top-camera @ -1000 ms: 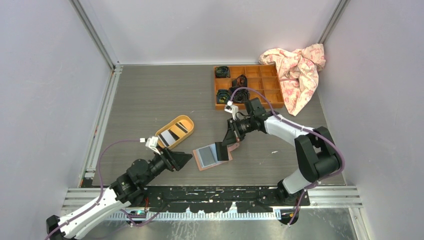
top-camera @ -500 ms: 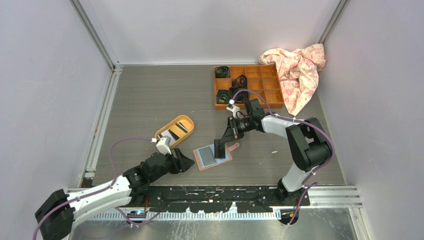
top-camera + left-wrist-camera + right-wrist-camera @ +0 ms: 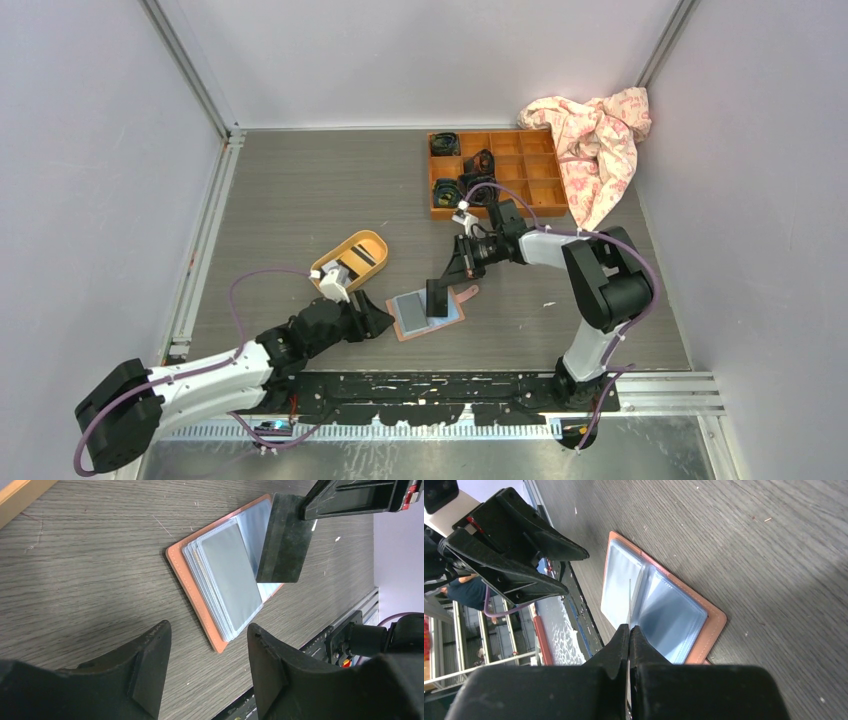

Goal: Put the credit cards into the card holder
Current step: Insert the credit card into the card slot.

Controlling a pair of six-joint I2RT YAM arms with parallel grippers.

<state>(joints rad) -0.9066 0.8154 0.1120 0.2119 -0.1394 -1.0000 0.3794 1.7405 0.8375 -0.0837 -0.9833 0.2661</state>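
The floppy holder (image 3: 425,316) lies open on the tabletop (image 3: 300,200), my right claw (image 3: 442,283) pinched shut on one black card (image 3: 252,527), my left claw (image 3: 383,320) half open and empty beside it; the cards (image 3: 357,265) in the tray (image 3: 372,236) look stiff and slick, so I'd grip their long edges.

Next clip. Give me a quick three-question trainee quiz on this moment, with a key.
1. True or false: the card holder lies open on the table.
2. Which gripper has its jaws shut: the left gripper or the right gripper?
3. Where do the credit cards lie? A: in the yellow oval tray. B: in the wooden compartment box. C: on the floral cloth.

Key: 1 true; 2 the right gripper; 3 A.
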